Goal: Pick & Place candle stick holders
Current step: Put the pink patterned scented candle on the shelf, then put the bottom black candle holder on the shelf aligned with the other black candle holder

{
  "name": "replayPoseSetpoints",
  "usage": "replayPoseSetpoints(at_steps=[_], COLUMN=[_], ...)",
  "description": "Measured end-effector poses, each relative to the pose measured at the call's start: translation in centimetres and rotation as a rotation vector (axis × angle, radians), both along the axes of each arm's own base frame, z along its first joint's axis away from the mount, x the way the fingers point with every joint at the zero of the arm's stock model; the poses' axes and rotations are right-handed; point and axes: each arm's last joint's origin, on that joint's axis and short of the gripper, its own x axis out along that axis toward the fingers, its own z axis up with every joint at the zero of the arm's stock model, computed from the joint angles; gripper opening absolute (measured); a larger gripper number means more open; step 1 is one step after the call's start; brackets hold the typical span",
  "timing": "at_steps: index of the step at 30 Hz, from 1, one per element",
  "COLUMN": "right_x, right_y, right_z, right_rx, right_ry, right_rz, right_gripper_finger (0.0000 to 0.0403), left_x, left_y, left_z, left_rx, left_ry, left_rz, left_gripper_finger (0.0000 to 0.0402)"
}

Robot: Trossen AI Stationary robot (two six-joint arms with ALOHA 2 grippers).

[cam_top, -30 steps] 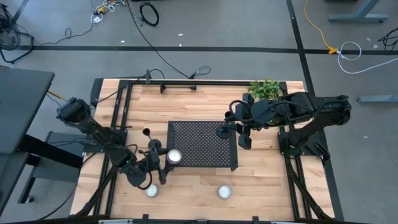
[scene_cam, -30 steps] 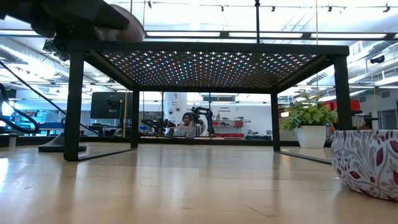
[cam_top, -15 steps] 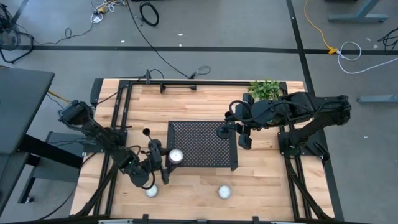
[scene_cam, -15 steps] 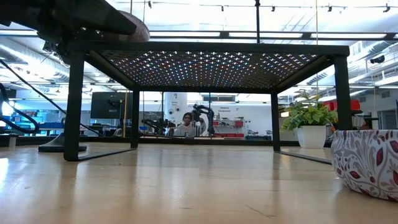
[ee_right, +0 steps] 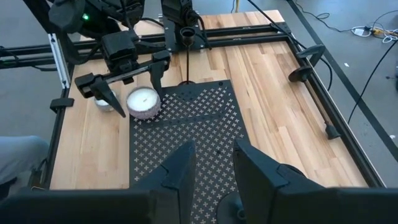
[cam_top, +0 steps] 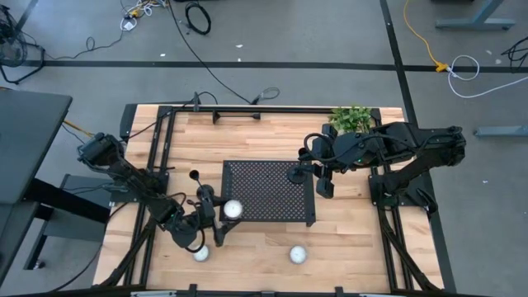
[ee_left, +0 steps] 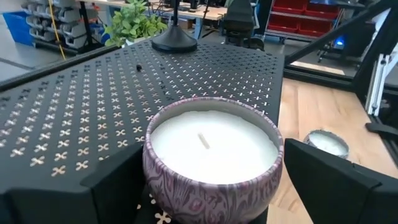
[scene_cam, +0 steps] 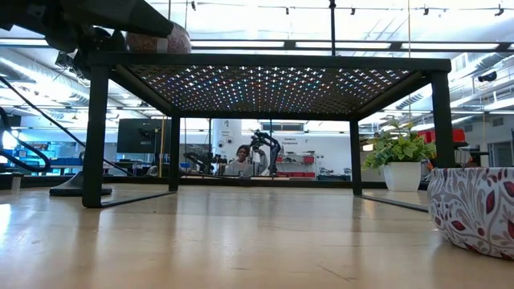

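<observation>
Working arm: left gripper hovered at the black perforated tray's corner nearest the tabletop's front left, fingers spread wide and free of the tin between them.
Candle: a patterned tin candle sat on that tray corner.
Waiting arm: right gripper hung over the tray's side toward the tabletop's right edge, fingers narrowly parted, nothing visibly held.
Candle stick holders: one holder stood on the tray just beside the right gripper; a taller holder stood on the wood just left of the tray.
Front edge: two more candles sat there.
Back right corner: potted plant.
</observation>
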Motion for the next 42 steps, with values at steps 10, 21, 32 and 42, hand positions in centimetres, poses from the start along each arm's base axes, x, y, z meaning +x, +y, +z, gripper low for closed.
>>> replayPoseSetpoints(at_steps=[10,21,32,42], right_x=[0.0,0.0,0.0,0.0], right_y=[0.0,0.0,0.0,0.0], right_z=[0.0,0.0,0.0,-0.1], right_rx=[0.000,0.000,-0.001,-0.001], right_ry=[0.000,0.000,0.002,0.009], right_rz=[0.000,0.001,0.001,0.000], right_gripper_finger=[0.0107,0.0107,0.0107,0.0107], left_x=[0.0,0.0,-3.2,-8.0], left_y=[0.1,0.1,-0.3,-3.3], left_z=[0.2,2.0,6.5,6.2], left_rx=[0.025,0.100,0.108,0.217], left_ry=[-0.013,-0.067,-0.153,-0.105], left_rz=[0.034,0.036,-0.035,-0.144], left_gripper_finger=[0.0364,0.0364,0.0364,0.0364])
